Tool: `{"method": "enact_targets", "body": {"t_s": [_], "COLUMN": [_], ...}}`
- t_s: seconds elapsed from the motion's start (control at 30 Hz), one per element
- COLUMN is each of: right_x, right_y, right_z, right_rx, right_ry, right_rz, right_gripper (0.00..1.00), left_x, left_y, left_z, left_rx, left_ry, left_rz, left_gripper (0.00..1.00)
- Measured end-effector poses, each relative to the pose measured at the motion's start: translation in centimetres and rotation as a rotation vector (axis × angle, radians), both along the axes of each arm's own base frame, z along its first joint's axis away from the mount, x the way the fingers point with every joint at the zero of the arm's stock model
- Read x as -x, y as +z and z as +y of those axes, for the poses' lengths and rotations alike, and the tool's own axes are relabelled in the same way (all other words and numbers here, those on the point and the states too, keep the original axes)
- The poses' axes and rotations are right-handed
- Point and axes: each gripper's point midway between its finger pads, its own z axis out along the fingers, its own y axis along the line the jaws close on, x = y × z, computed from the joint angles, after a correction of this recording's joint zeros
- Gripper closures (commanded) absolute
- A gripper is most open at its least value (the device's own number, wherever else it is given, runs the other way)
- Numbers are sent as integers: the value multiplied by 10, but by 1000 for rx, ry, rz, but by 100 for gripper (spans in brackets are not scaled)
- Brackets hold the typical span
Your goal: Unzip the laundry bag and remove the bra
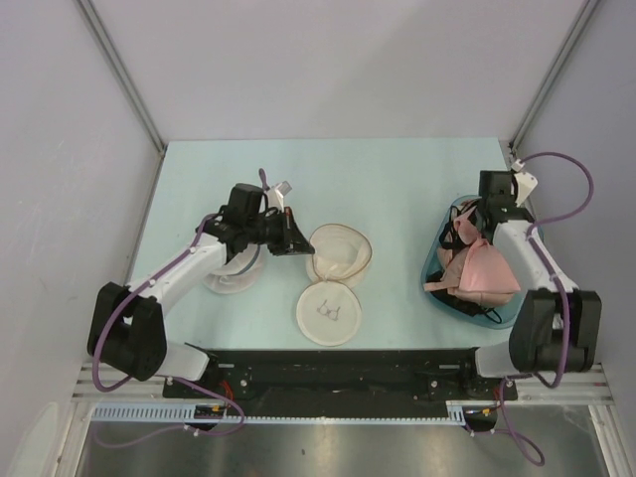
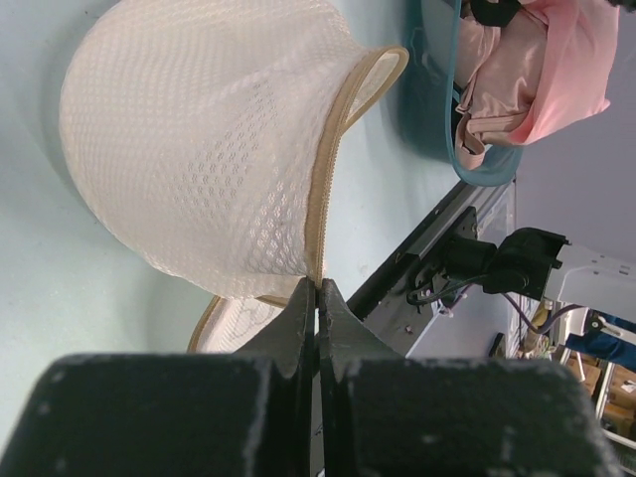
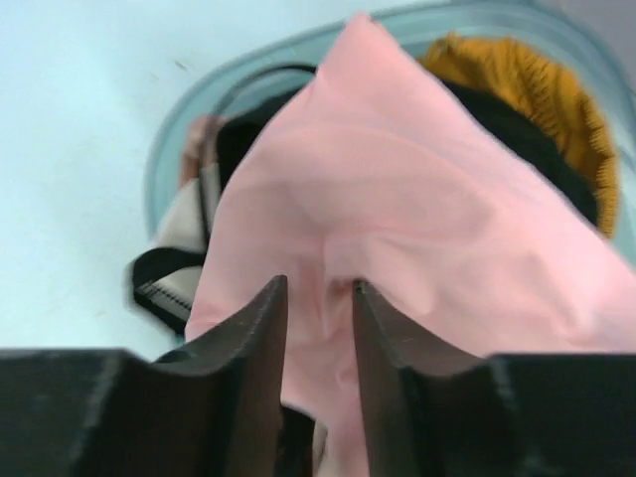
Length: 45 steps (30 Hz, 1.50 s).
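Observation:
The laundry bag lies unzipped mid-table. Its domed cream mesh half (image 1: 340, 253) stands tilted; the flat half with the dark bra icon (image 1: 328, 313) lies nearer me. My left gripper (image 1: 301, 245) is shut on the tan zip edge of the domed half (image 2: 199, 139), fingertips pinching that edge (image 2: 318, 283). The pale pink bra (image 1: 485, 273) lies in the teal basket (image 1: 433, 263). My right gripper (image 1: 470, 227) hangs over the basket. In the right wrist view a fold of the bra (image 3: 397, 199) runs between its narrowly parted fingers (image 3: 318, 288).
A whiter round pouch (image 1: 231, 281) lies under my left forearm. The basket rim (image 3: 248, 70) also holds black clothing (image 3: 248, 149) and a mustard knit piece (image 3: 542, 94). The basket also shows in the left wrist view (image 2: 442, 119). Enclosure walls stand left, right and behind.

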Motion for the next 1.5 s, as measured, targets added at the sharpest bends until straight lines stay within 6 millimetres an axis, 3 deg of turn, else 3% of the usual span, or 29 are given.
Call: {"method": "enact_targets", "body": {"t_s": [0.13, 0.23, 0.4, 0.53, 0.77, 0.87, 0.97, 1.0, 1.03, 1.1, 1.13, 1.3, 1.37, 1.4, 1.5], "right_x": [8, 19, 36, 51, 81, 95, 108, 112, 115, 121, 124, 130, 131, 131, 132], "right_y": [55, 97, 135, 147, 155, 151, 145, 143, 140, 133, 130, 124, 125, 126, 128], "right_z": [5, 9, 14, 29, 90, 114, 153, 161, 169, 179, 182, 181, 179, 177, 175], "right_rx": [-7, -8, -15, -45, -100, -122, -147, -152, -150, -149, -149, -143, -141, -143, -145], "right_ry": [29, 54, 86, 165, 409, 490, 619, 644, 658, 675, 679, 645, 634, 626, 609], "right_rz": [-152, -269, -362, -378, -370, -344, -324, -315, -304, -282, -271, -254, -259, -266, -275], "right_gripper": [47, 45, 42, 30, 27, 26, 24, 23, 23, 23, 22, 20, 12, 4, 3], "left_x": [0, -1, -3, -3, -11, -23, -53, -64, -75, -90, -95, -101, -101, -99, -90], "left_y": [0, -1, -1, -1, 5, 11, 26, 31, 35, 38, 37, 29, 31, 35, 60], "left_z": [0, 0, -1, -1, -3, -2, -3, -3, -3, 0, 2, 15, 19, 21, 25], "left_rx": [1, 0, -2, -2, -9, -18, -13, -9, -7, -9, -14, -42, -52, -58, -50], "left_ry": [0, 0, 0, 0, 5, 31, 71, 87, 103, 136, 151, 211, 220, 224, 214], "left_rz": [-2, 1, 3, 3, -13, -34, -65, -77, -88, -94, -93, -57, -63, -73, -146], "left_gripper": [100, 100, 100, 100, 99, 100, 100, 94, 65, 27, 0, 0, 0, 0, 0]}}
